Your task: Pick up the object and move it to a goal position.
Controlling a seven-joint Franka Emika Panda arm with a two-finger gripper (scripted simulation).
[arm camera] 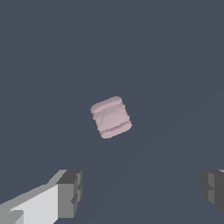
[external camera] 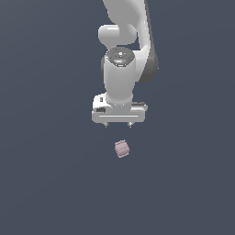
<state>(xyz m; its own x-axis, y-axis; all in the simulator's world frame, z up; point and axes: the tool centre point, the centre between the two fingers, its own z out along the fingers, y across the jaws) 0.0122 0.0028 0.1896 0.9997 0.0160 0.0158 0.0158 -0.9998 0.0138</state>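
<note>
Overhead, the jaws (external camera: 118, 125) hang released, spread wide; the pink block (external camera: 121, 149) lies apart, ungrasped.

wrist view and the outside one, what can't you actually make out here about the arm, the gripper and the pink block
- Arm: its upper part is cut off by the exterior view's top edge; the base is not shown.
- Gripper: in the exterior view only tiny fingertip stubs show; in the wrist view the fingers are cut off by the picture's edges.
- Pink block: its underside is hidden in both views.
- Goal position: no marker shows in either view.
</note>
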